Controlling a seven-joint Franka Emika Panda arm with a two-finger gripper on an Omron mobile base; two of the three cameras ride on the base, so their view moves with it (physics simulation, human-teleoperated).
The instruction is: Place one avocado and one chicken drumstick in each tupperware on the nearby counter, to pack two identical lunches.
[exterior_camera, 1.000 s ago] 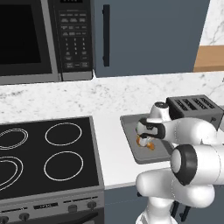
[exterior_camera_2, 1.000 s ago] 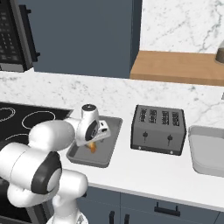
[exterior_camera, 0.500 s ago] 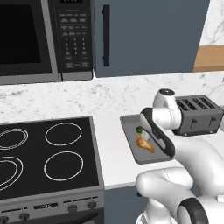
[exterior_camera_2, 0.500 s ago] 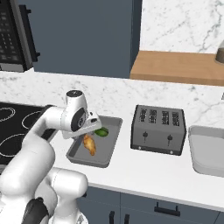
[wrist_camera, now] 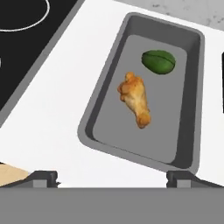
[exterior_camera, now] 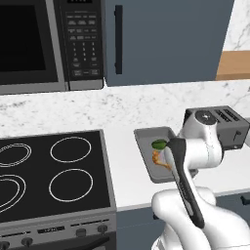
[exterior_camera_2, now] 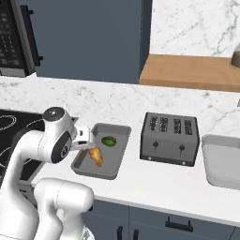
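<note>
A grey tupperware (wrist_camera: pixel 127 139) lies on the white counter (exterior_camera_2: pixel 154 187) beside the stove. In it are one green avocado (wrist_camera: pixel 159 61) and, just below it in the hand view, one browned chicken drumstick (wrist_camera: pixel 135 99). My gripper (wrist_camera: pixel 112 177) hovers above the tupperware's near end, open, with nothing between its fingertips (wrist_camera: pixel 43 177). From the right base view the same tupperware (exterior_camera_2: pixel 84 165) holds the avocado (exterior_camera_2: pixel 108 140) and drumstick (exterior_camera_2: pixel 96 156), with my hand (exterior_camera_2: pixel 85 138) at its left edge. A second grey tupperware (exterior_camera_2: pixel 225 161) stands right of the toaster; it looks empty.
A silver toaster (exterior_camera_2: pixel 169 138) stands between the two tupperwares. The black stove top (exterior_camera: pixel 49 166) borders the counter on the left, under a microwave (exterior_camera: pixel 49 44). A wooden shelf (exterior_camera_2: pixel 192 72) runs along the marble back wall. My own arm (exterior_camera: pixel 188 176) hides part of the tupperware in the left base view.
The arm has swung and the hand has pulled back from over the tupperware's middle toward its near end. The jaws stay open; the drumstick and avocado lie still.
</note>
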